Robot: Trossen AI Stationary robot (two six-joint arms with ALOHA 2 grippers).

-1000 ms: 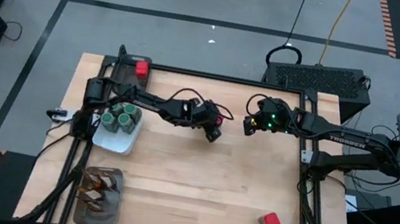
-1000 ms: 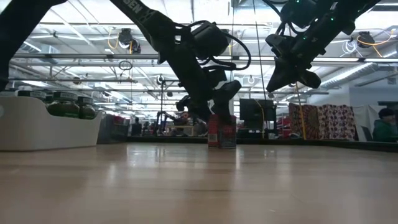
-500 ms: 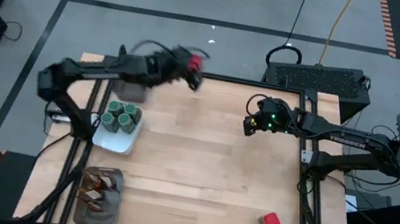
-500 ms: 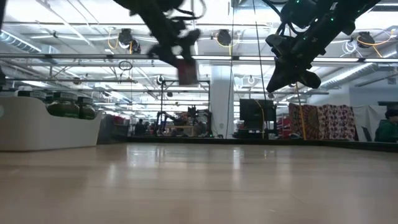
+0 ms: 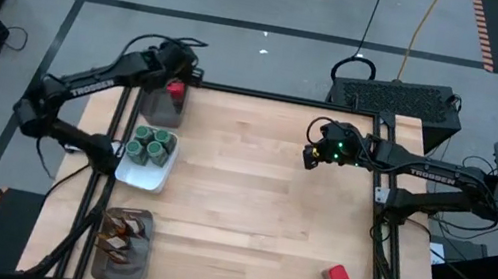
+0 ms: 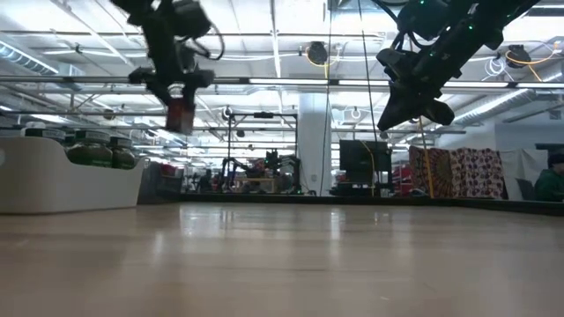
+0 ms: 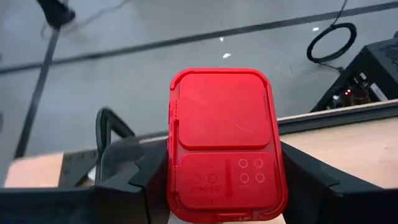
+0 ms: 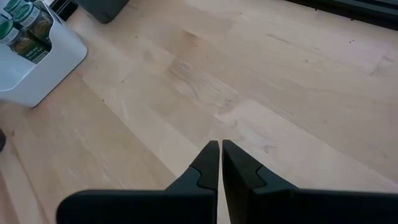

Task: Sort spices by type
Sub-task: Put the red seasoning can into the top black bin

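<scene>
My left gripper hangs over the table's far left corner, shut on a red cube-like spice box. In the low view the box shows high above the wood. A second red box stands on the table near the right front. Little jars with green lids sit in a white dish. Brown-orange sachets lie in a grey mesh tray at the near left. My right gripper hovers shut over the far right part of the table, touching nothing. My left gripper pinches the red box between its two fingers, one on each opposite side wall. The box's hinged lid faces the wrist camera. The fingers slant downward from above. The box hangs lifted clear of the table and of the tray.
A grey mesh tray lies at the far left corner, under the left arm. Black frame rails run along the table's far and side edges. Bare wood stretches across the table's middle.
My left gripper has lifted the red box off the table's middle, where it stood, and swung it up and toward the far left corner, turning as it went. The box now hangs clear above that corner. The gripper stayed shut on it.
</scene>
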